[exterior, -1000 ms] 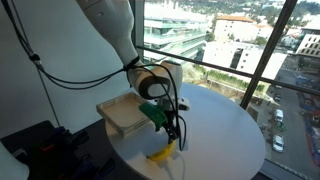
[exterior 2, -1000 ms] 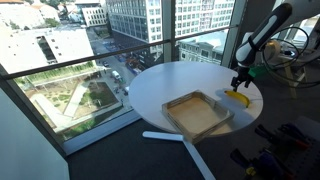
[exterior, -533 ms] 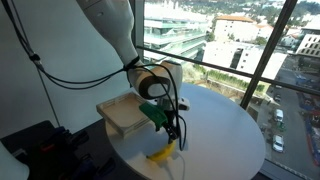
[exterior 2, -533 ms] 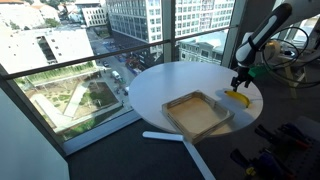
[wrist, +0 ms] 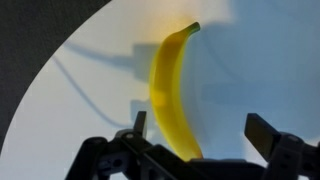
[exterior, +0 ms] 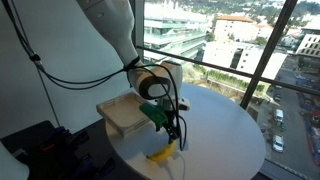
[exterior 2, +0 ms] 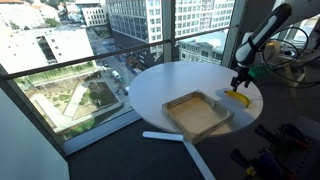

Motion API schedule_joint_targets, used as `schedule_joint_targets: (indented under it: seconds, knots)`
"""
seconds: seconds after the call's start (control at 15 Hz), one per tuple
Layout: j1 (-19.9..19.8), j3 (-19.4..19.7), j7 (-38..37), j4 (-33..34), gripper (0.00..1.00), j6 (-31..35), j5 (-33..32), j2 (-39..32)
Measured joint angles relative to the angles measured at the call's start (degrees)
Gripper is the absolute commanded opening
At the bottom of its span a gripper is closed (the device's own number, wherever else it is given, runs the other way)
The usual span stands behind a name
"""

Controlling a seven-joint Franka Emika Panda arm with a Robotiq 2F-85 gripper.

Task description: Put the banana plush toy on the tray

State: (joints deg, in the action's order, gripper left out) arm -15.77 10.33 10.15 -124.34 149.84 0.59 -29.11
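The banana plush toy (wrist: 170, 90) lies flat on the round white table (exterior: 225, 125), near its edge; it shows in both exterior views (exterior: 161, 153) (exterior 2: 238, 98). My gripper (wrist: 200, 130) is open and hovers just above the banana, its two fingers spread to either side of the banana's lower end, the left finger (wrist: 140, 122) close beside it. In both exterior views the gripper (exterior: 173, 133) (exterior 2: 237, 84) points down over the banana. The wooden tray (exterior: 125, 114) (exterior 2: 196, 113) sits on the same table, apart from the banana, and holds nothing.
The table edge runs close to the banana. Large windows surround the table. Black cables hang from the arm (exterior: 150, 85). The table's white foot stands on the floor under it. Dark equipment (exterior: 35, 150) stands beside the table.
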Motion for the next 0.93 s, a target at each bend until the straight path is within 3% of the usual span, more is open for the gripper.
schedule_joint_targets:
  seconds: [0.93]
  knots:
    - [-0.3,0.0,-1.0,4.3,1.0,2.2,0.0,-5.0]
